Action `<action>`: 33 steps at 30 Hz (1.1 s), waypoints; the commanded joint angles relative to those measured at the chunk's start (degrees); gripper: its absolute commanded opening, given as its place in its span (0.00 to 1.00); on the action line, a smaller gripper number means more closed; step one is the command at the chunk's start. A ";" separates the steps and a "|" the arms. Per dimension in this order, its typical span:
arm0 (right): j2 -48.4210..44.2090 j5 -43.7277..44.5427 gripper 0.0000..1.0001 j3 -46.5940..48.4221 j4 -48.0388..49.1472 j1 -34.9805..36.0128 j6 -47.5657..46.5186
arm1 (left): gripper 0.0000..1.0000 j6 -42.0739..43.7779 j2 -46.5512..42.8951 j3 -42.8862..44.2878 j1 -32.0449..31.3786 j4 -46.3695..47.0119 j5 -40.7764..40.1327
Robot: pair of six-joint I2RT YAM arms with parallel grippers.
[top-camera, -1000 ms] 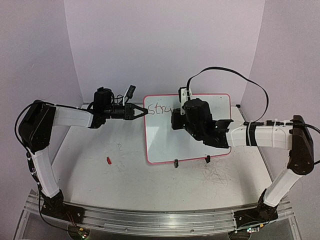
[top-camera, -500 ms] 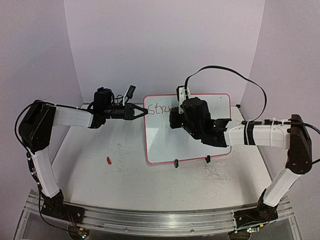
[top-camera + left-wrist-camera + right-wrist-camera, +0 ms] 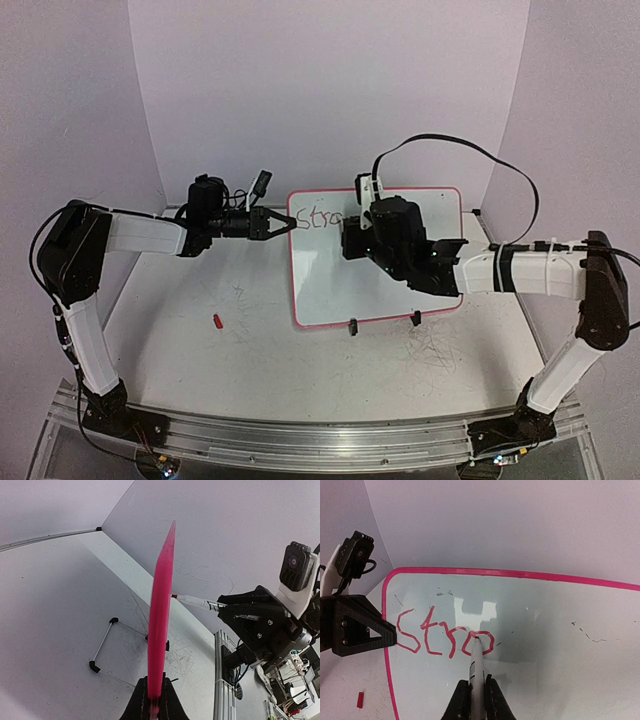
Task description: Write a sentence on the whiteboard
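Tabletop [image 3: 250, 330]: whiteboard [image 3: 330, 285] long axis left-right; sentence [image 3: 320, 218] runs along far edge.

White arm links [image 3: 145, 235], black joints [image 3: 75, 250], black triangular fingers [image 3: 365, 630], looping black cable [image 3: 470, 150], perhaps zip-tied.

My table [image 3: 250, 370] is white and scuffed, with faint grey scribbles [image 3: 435, 350] on my right side. The whiteboard [image 3: 330, 290] rests on it toward the far middle, two small black clip feet [image 3: 352, 326] at its near edge. A small red piece [image 3: 217, 321] lies alone to my left, well apart from the board.
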 commanded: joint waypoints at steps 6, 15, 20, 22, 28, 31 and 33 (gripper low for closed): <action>-3.90 0.44 0.00 -1.37 1.19 -2.12 -0.01 | 0.00 0.19 -2.29 0.04 -0.68 1.03 0.46; -2.05 -0.16 0.00 0.21 1.66 -2.15 -0.50 | 0.00 0.21 -2.17 0.09 -0.68 1.04 0.48; -1.55 -0.01 0.00 0.31 1.76 -2.15 -0.41 | 0.00 0.21 -2.18 0.16 -0.71 1.04 0.58; -1.52 0.31 0.00 0.32 1.92 -2.15 -0.56 | 0.00 0.20 -2.17 0.17 -0.74 1.04 0.72; -0.88 0.69 0.00 0.86 2.17 -2.15 -1.52 | 0.00 0.19 -2.26 0.18 -0.80 1.04 0.79; -0.66 0.90 0.00 1.01 2.19 -2.14 -1.60 | 0.00 0.21 -2.26 0.19 -0.86 1.04 0.79; -0.73 1.15 0.00 0.86 2.19 -2.15 -1.47 | 0.00 0.23 -2.26 0.17 -0.86 1.04 0.78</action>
